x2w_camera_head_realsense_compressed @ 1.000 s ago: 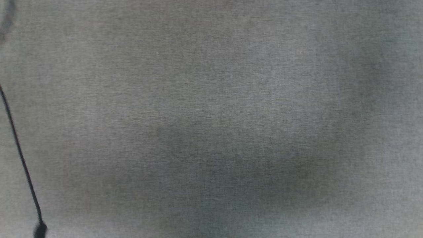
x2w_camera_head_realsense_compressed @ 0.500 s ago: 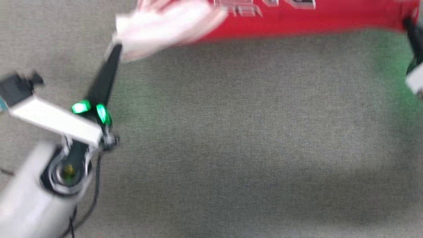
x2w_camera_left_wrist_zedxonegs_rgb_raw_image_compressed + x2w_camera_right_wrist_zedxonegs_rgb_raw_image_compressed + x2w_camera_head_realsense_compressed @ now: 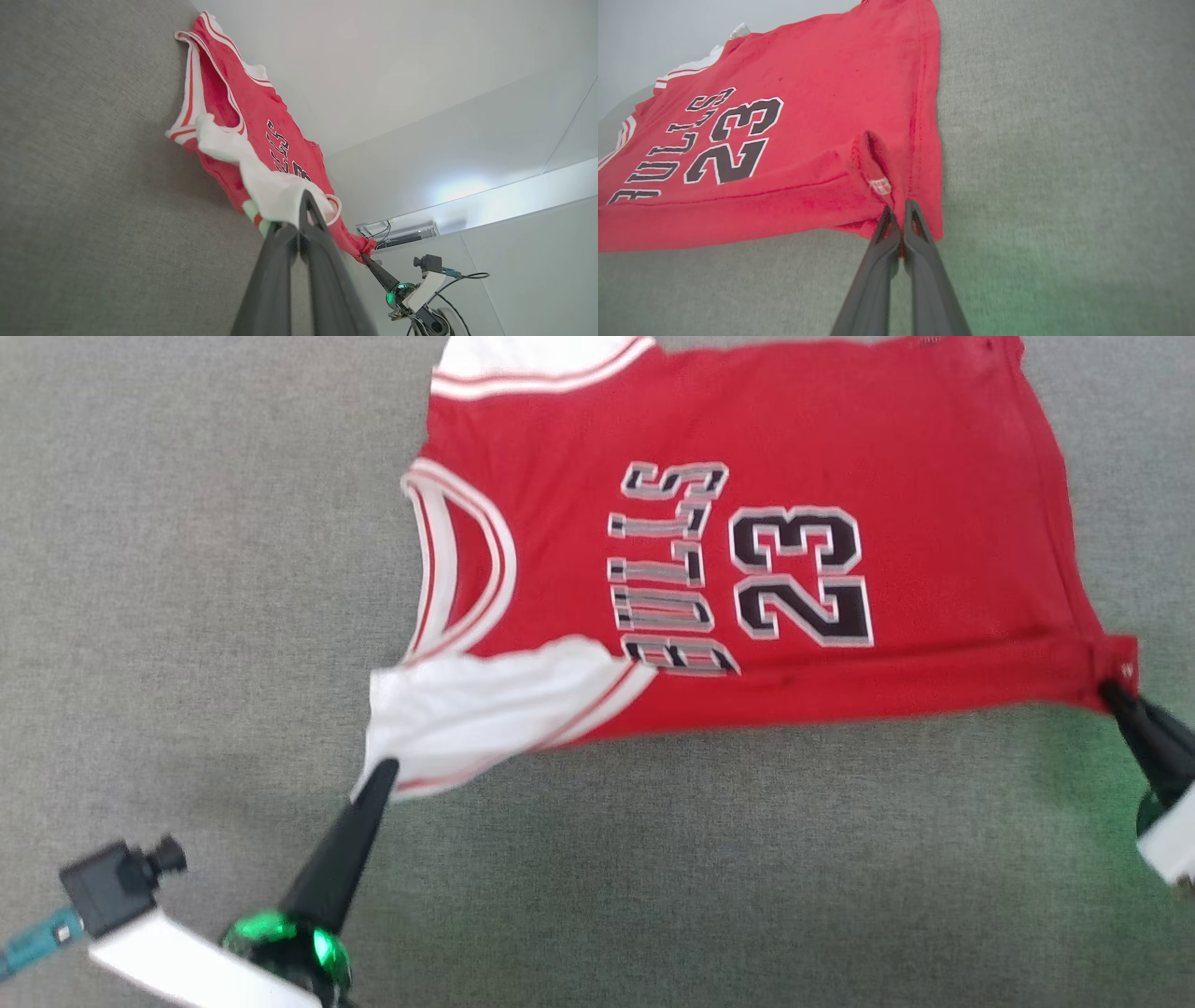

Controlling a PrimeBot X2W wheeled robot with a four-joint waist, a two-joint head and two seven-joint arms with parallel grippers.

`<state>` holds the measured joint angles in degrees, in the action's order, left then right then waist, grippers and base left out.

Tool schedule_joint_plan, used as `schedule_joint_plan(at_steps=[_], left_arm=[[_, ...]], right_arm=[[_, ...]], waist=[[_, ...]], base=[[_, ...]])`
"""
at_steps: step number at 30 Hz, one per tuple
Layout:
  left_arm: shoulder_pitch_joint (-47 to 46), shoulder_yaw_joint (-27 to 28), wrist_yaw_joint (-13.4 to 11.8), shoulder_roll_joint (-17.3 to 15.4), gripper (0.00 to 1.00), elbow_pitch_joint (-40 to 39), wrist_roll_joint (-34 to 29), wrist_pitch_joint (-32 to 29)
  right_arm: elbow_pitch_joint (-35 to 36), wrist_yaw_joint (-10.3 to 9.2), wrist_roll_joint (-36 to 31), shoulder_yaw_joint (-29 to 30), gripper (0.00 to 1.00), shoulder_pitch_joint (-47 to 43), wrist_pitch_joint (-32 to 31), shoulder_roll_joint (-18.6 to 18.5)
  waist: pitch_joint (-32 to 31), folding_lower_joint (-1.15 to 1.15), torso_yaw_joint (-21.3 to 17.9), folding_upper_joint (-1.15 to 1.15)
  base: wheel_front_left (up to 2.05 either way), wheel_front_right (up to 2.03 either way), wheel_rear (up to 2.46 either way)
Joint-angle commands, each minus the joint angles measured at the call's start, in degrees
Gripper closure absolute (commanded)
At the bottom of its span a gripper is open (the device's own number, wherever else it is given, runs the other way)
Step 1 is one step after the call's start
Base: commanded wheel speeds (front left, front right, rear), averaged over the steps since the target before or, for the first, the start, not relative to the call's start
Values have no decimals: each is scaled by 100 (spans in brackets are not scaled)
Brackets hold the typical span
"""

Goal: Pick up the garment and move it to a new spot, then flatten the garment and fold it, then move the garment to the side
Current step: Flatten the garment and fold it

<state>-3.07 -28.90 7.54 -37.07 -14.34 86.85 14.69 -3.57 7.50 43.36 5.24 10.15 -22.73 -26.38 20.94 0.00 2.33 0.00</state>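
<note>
Two tight pinches hold the soft, light garment (image 3: 840, 448): my left gripper (image 3: 381, 771) on its white sleeve (image 3: 467, 709), my right gripper (image 3: 1113, 691) on its hem corner (image 3: 1116, 658), good spots, I think.

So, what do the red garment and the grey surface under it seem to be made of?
The garment: soft matte cloth, probably a knit; it sags and wrinkles where the left gripper and right gripper pinch it. The grey surface: matte textile with fine woven grain; kind unclear.
</note>
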Motion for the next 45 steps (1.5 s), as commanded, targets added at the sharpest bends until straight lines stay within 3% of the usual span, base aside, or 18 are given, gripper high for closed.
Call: schedule_joint_plan(at_steps=[1,8,14,20,25,37,45], left_arm=[[118,39,-16,2,100,-76,-62,35],[1153,464,-16,155,100,-750,-245,52],[471,294,-15,46,100,-838,-208,-119],[-733,159,-15,36,100,-321,-31,-563],[-1467,225,-15,208,100,224,59,-527],[-2158,105,-15,568,100,1368,65,-334],[-2339,-340,-23,541,100,2235,-197,-261]], right_arm=[[106,-4,-31,90,100,-135,-54,64],[1354,-3,-240,810,100,-1238,-752,649],[1664,-2,-337,997,100,-1052,-1035,965],[1261,-2,-381,877,100,-330,-1128,931],[733,-2,-428,826,100,304,-897,915],[-221,-3,-351,463,100,1013,-323,805],[-766,-10,-340,134,100,1161,14,725]], waist=[[-36,0,-4,0],[-118,0,-28,0],[-93,0,-52,0],[60,0,-152,0],[249,0,-253,0],[807,0,-263,0],[930,0,-231,0]], base=[[0,0,0],[0,0,0],[0,0,0],[0,0,0],[0,0,0],[0,0,0],[0,0,0]])
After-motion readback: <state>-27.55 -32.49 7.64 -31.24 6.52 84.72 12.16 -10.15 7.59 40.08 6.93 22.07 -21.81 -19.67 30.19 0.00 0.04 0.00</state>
